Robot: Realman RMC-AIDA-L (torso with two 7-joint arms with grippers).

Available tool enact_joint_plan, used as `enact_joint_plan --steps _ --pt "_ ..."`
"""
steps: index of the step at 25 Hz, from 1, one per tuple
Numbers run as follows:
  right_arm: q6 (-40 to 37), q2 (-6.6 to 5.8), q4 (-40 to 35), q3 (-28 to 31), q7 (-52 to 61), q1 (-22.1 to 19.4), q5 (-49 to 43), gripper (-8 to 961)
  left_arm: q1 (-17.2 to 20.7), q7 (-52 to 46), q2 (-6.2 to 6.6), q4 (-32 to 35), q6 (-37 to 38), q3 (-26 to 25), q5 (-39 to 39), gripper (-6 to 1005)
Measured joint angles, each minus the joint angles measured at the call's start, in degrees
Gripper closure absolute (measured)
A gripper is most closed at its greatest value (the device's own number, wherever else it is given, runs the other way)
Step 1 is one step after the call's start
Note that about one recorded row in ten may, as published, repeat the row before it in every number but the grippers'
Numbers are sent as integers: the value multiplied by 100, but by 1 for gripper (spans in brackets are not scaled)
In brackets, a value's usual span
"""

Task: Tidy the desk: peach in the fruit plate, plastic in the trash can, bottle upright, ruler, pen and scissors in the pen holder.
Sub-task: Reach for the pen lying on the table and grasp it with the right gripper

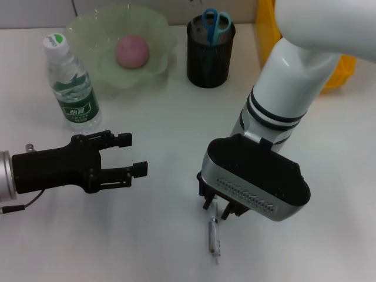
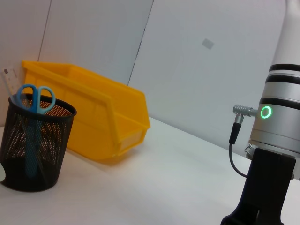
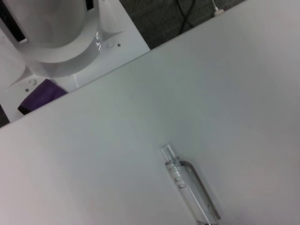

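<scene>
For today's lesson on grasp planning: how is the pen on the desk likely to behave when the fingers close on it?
The pen looks slim and round-barrelled, so it may roll if nudged. It lies flat on the desk, leaving little to grip, so it could slip. Its clear plastic body suggests it is light and stiff. The right gripper is just above it.

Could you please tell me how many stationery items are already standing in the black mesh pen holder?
2: the scissors and the ruler, both upright in the pen holder. More may be hidden inside.
</scene>
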Motion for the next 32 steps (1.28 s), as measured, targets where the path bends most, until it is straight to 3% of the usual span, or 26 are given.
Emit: enact_joint_plan --steps 3,27,32 --pt "65 0 -23 -79 -6 9 -13 620 5 0 -1 0 0 0 -7 170" --pt "266 0 -70 -344 -349 67 11 651 45 0 -10 0 2 -44 -26 170" --pt "267 0 -49 -388 -351 94 11 728 46 0 -10 0 2 -44 -26 170"
